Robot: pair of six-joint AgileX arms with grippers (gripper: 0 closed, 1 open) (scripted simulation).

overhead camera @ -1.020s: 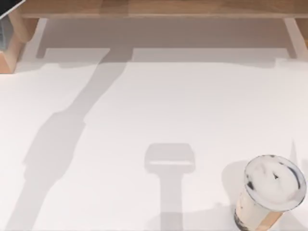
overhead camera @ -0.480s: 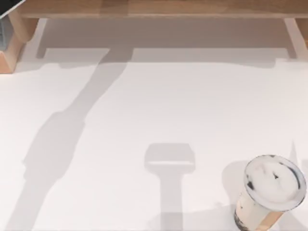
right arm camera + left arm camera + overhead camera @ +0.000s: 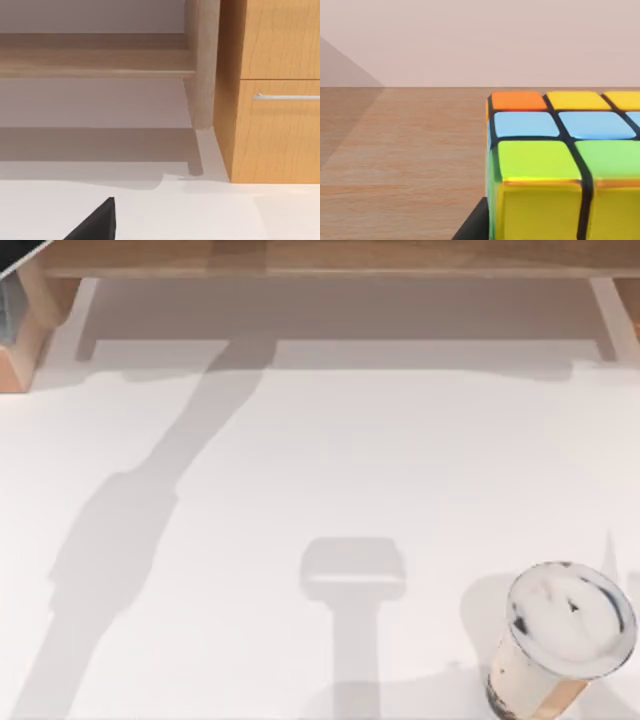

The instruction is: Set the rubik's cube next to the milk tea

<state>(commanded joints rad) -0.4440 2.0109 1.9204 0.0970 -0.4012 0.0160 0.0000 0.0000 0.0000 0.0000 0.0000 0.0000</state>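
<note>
White worktop [image 3: 300, 470], broad bare stretch across left and centre; wooden shelf frame [image 3: 320, 258] along far edge. Rubik's cube [image 3: 560, 165] close before left wrist camera, on a wooden surface [image 3: 400, 160]. Milk tea [image 3: 560, 635] upright at near right corner. Hand states: cannot tell.

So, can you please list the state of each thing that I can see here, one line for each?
milk tea: upright on the white table at the top view's lower right, top sealed.
rubik's cube: close before the left wrist camera, over a wooden surface, colours mixed, not beside the cup.
drawer: shut, in the right wrist view.
</note>
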